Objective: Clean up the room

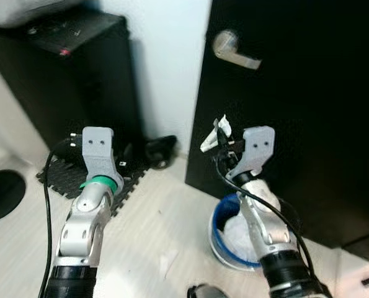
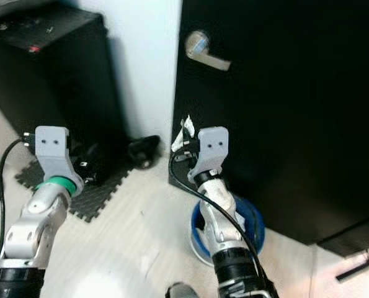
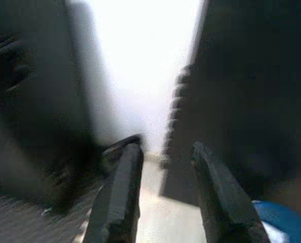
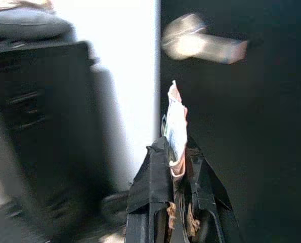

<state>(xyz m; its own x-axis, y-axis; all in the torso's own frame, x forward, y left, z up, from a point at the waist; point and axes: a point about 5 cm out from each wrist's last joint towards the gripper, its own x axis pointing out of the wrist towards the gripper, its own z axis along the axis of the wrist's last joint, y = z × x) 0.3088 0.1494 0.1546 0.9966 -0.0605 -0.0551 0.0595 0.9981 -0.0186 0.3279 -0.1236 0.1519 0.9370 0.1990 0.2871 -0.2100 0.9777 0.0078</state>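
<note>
My right gripper point(image 1: 220, 144) is raised in front of the black door point(image 1: 308, 124), shut on a crumpled scrap of white wrapper point(image 4: 176, 129) that sticks up between its fingers. Below that arm on the floor stands a blue-rimmed bin point(image 1: 221, 220) with white rubbish inside. My left gripper point(image 3: 163, 167) is held up to the left, open and holding nothing, its fingers point(image 3: 121, 187) aimed toward the gap between cabinet and door.
A black cabinet point(image 1: 66, 74) stands at the left against the white wall point(image 1: 165, 56). A dark foam mat point(image 1: 69, 177) and a black object point(image 1: 159, 150) lie at its foot. The door has a silver lever handle point(image 1: 234, 51). A black cable point(image 1: 48, 205) hangs by my left arm.
</note>
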